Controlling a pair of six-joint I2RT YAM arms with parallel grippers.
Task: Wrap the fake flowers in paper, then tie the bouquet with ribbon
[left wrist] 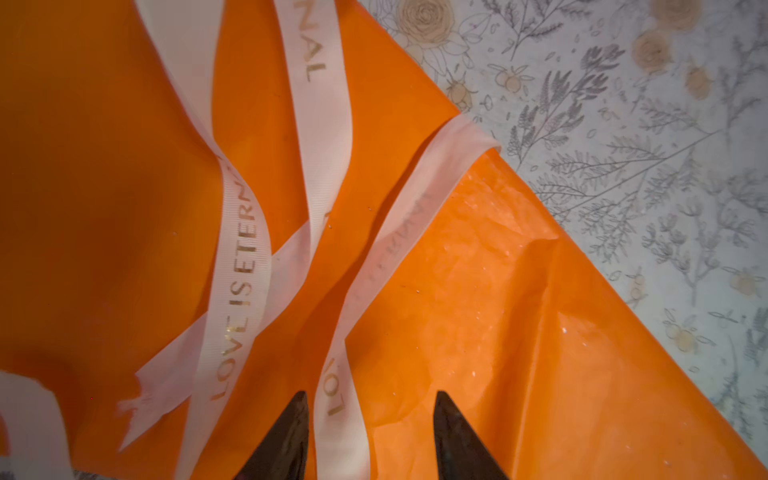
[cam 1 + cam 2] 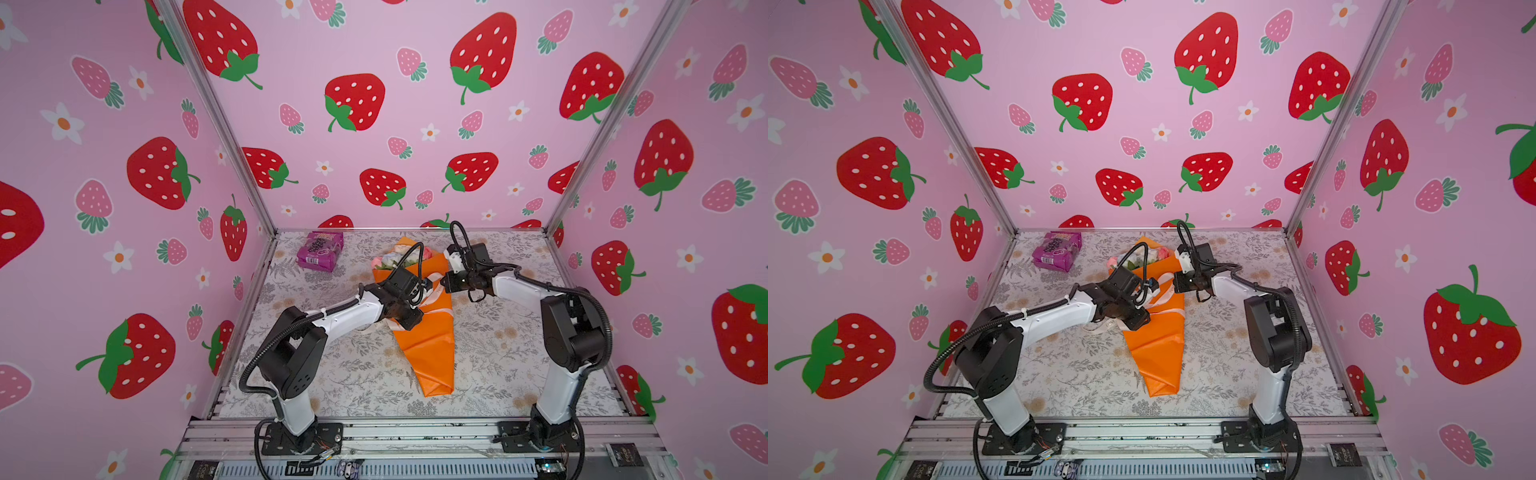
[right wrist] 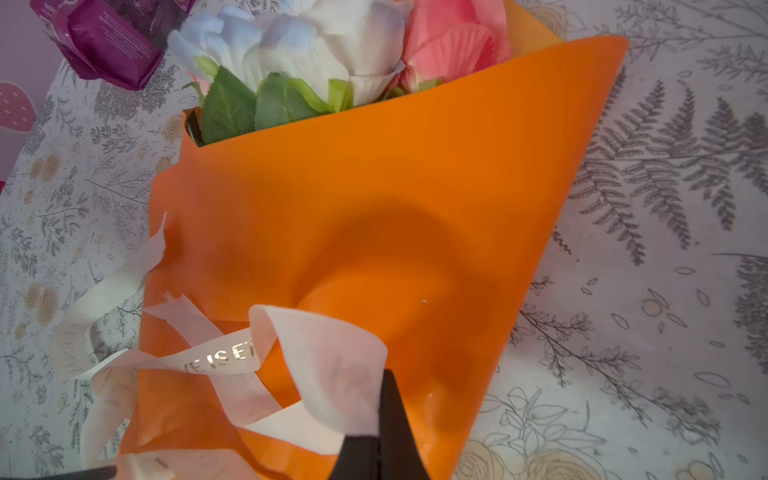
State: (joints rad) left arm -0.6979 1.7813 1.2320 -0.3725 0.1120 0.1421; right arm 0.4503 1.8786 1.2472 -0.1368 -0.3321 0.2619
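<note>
Nearest us, the left gripper [image 1: 372, 415] stands parted over the ribbon [image 1: 245, 270], holding nothing. The right gripper [image 3: 386, 415] pinches a ribbon loop. We see the bouquet [image 2: 428, 345] lying mid-table [image 2: 498, 353], flower heads toward the back wall [image 2: 395, 124], tip toward the front rail [image 2: 415, 432], with bare table on both sides. Its stems are hidden inside the wrap.

— Both top views?
— High at the front, tilted steeply down over the whole floral table cover [image 2: 332, 374]. Side by side, facing the same way, nearly the same scene.
— Left wrist?
— Very near, looking past the left gripper [image 1: 372, 399] onto orange wrapping paper [image 1: 498, 311] and cream printed ribbon [image 1: 245, 270] just ahead.
— Right wrist?
— Slightly farther back, looking beyond the right gripper [image 3: 388, 378] along the bouquet of fake flowers [image 3: 332, 54]. Shared with the left wrist view: same ribbon, same paper.
</note>
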